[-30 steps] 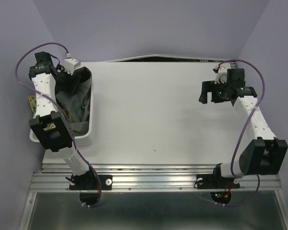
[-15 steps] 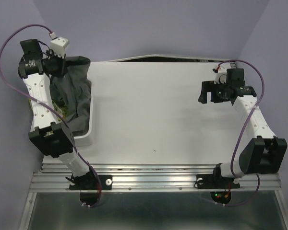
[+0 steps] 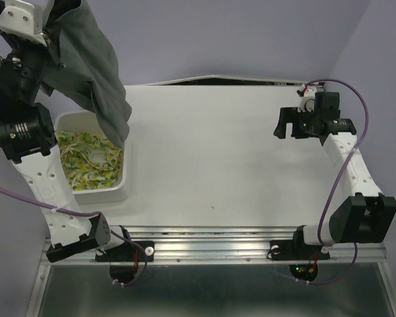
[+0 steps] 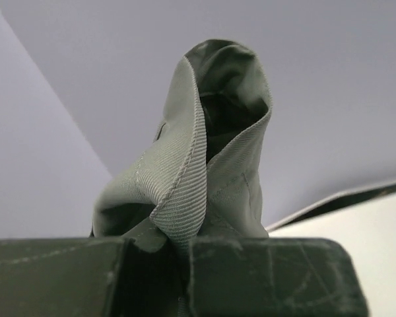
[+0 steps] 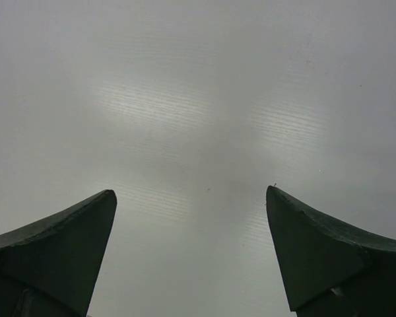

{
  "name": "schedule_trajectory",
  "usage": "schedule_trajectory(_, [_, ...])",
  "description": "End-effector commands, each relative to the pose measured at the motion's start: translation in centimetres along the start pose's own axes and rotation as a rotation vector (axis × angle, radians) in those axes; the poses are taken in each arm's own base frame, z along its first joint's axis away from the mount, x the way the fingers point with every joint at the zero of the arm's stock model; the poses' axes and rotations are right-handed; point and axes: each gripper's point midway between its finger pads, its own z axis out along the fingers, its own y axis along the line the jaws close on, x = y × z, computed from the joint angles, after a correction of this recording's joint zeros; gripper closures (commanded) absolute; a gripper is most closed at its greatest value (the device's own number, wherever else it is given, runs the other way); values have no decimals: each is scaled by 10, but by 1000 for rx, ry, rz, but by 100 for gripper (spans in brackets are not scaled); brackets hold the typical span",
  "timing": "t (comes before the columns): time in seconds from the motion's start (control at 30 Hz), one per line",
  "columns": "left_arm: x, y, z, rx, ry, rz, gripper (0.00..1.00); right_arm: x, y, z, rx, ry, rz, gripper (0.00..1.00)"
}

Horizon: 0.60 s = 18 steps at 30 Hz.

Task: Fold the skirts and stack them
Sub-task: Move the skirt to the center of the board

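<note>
The grey skirt (image 3: 92, 72) hangs from high at the top left, its lower end dangling over the basket's far right corner. My left gripper (image 3: 51, 32) is shut on its ribbed waistband. In the left wrist view that grey skirt (image 4: 211, 152) bunches up out of the closed left gripper (image 4: 185, 247). The yellow-green lemon-print skirt (image 3: 86, 162) lies crumpled inside the white basket (image 3: 124, 186). Over the table's right side my right gripper (image 3: 284, 125) is open and holds nothing. Between the tips of the right gripper (image 5: 191, 198) only bare table shows.
The white basket stands at the table's left edge. A dark gap (image 3: 218, 80) runs along the table's far edge, under the purple back wall. Purple walls close in both sides. A metal rail (image 3: 211, 241) with both arm bases lines the near edge.
My left gripper shut on the grey skirt inside the basket and lifted it high toward the top left, uncovering the printed skirt below. The right arm has hardly moved.
</note>
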Motion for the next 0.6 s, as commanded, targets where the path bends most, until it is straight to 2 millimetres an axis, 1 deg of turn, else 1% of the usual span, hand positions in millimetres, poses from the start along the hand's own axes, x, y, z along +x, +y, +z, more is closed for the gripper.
schedule_trajectory(0.0, [-61,-24,29,150,-249,-89,100,-58,-1,-24,43,-183,-6,0])
schedule_trajectory(0.03, [-66,-32,36,179,-264,-102,100,-62,-3,-26,46,-191,28,0])
schedule_trajectory(0.07, [-76,-54,42,240,-289,-125,100,-66,-2,-27,42,-199,30,0])
schedule_trajectory(0.13, [-79,-73,59,295,-312,-151,100,-76,-12,-31,63,-220,48,0])
schedule_trajectory(0.17, [-77,-83,65,321,-313,-164,100,-79,-16,-32,70,-227,53,0])
schedule_trajectory(0.2, [-71,-110,75,386,-304,-196,100,-82,-16,-32,71,-230,54,0])
schedule_trajectory(0.23, [-66,-123,80,414,-301,-184,100,-88,-26,-39,91,-251,61,0])
schedule_trajectory(0.27, [-60,-136,84,442,-291,-188,100,-91,-30,-42,97,-259,62,0])
schedule_trajectory(0.3, [-46,-163,91,504,-261,-210,100,-94,-35,-45,105,-266,65,0])
schedule_trajectory(0.37, [-28,-187,98,545,-230,-189,100,-102,-44,-51,107,-288,69,0])
schedule_trajectory(0.4, [-20,-197,101,553,-212,-187,100,-104,-58,-58,129,-302,85,0])
schedule_trajectory(0.43, [-2,-219,108,590,-174,-197,100,-105,-64,-59,134,-305,96,0])
schedule_trajectory(0.47, [8,-228,112,603,-155,-190,100,-106,-71,-58,129,-303,109,0])
schedule_trajectory(0.5, [27,-237,126,596,-122,-180,100,-108,-83,-64,145,-310,128,0])
schedule_trajectory(0.53, [34,-248,131,610,-105,-183,100,-108,-87,-64,142,-307,130,0])
schedule_trajectory(0.57, [43,-253,138,612,-90,-185,100,-106,-86,-59,120,-291,130,0])
